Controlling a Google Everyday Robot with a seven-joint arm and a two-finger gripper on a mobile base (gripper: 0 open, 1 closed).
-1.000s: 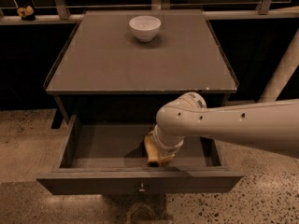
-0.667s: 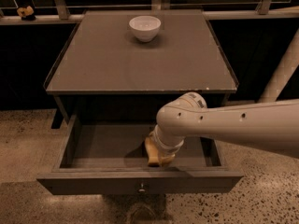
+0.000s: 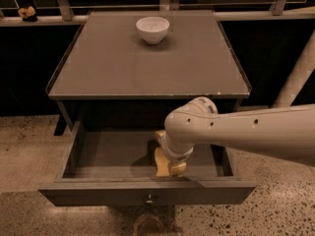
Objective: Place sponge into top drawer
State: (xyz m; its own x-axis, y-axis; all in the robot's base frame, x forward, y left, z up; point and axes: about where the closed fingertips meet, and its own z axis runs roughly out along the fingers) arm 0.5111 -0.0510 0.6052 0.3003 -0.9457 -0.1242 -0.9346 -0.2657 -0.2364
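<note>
The top drawer (image 3: 147,193) is pulled wide open below the table top, its small round knob (image 3: 148,198) at the front centre. My white arm (image 3: 246,132) comes in from the right and bends down into the drawer. My gripper (image 3: 167,166) is inside it, right of the middle, low near the drawer floor just behind the front panel. A pale-yellow shape shows there under the wrist. I cannot tell whether it is the sponge or part of the gripper. No sponge lies on the table top.
A white bowl (image 3: 152,28) stands at the back of the grey table top (image 3: 123,68). A small yellowish lump on a dark base (image 3: 27,13) sits on the ledge at the far left. A white post (image 3: 295,82) stands at the right. The floor is speckled.
</note>
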